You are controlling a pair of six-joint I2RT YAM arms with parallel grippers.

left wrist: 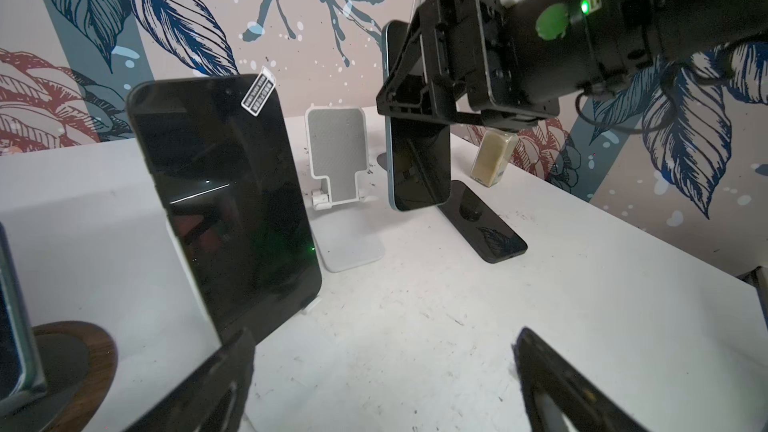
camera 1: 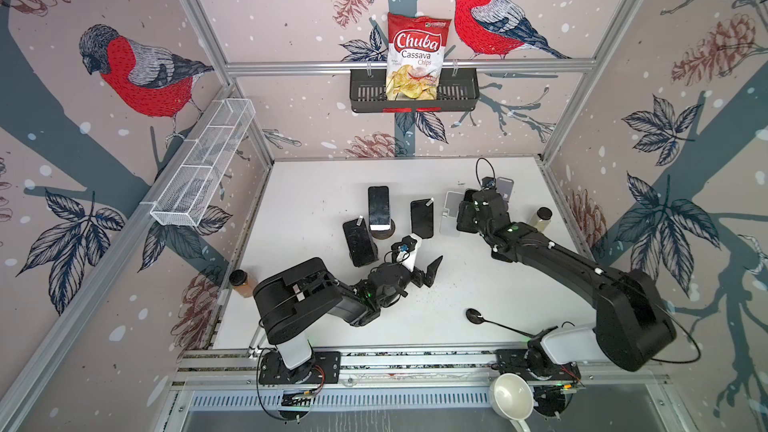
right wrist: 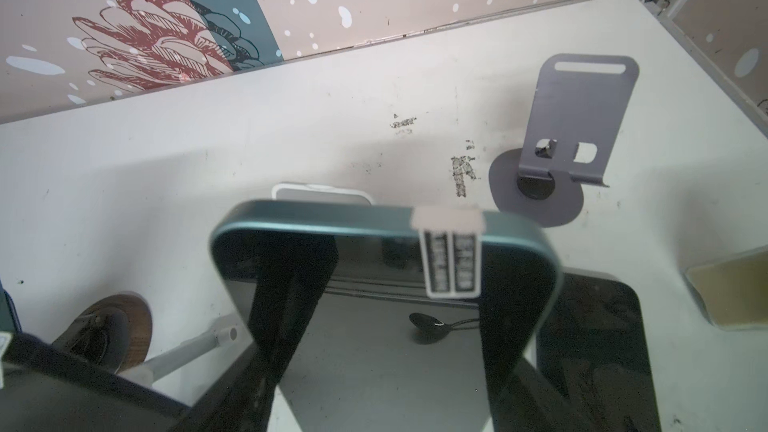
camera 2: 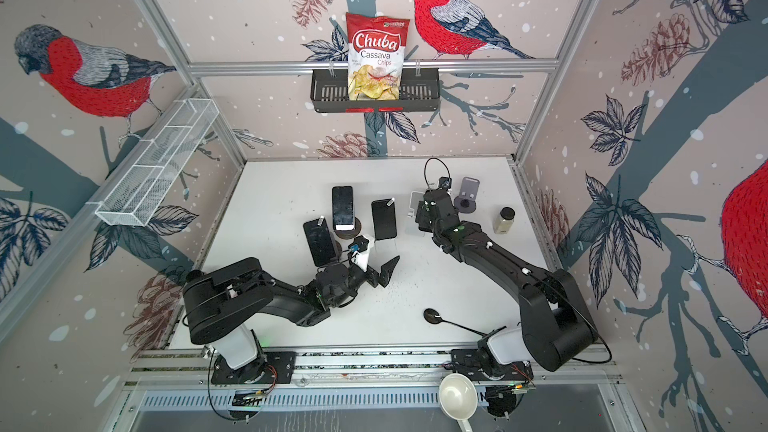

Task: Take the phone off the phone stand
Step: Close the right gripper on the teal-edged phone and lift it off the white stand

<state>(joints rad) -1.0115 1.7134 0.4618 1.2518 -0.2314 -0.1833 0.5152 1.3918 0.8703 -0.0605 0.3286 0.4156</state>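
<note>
Right end effector [right wrist: 395, 268]: closed on the teal-edged phone [right wrist: 374, 326], clamped across its two long edges, screen towards the wrist camera
Phone location: in the right grip, upright and off the tabletop [left wrist: 415, 305]; clear of the white stand [left wrist: 338, 160], which stands empty just beside it
Below the grip: a second phone [left wrist: 486, 222] lies flat right under the held one's lower edge (touching or a small gap, cannot tell)
Left end effector [left wrist: 386, 371]: jaws wide open, nothing in them; a stickered phone [left wrist: 224, 201] is propped upright just ahead of one finger
Risk 1: edge-only hold on a smooth frame; a quick swing could let the phone pivot or slip out
Risk 2: lowering straight down would put glass on glass, onto the flat phone
Risk 3: a sideways move towards the white stand could clip its back plate and tip it
Risk 4: the left arm moving forward would knock the propped phone over
Task state: judged nearly done; needs a bare spot for set-down
</note>
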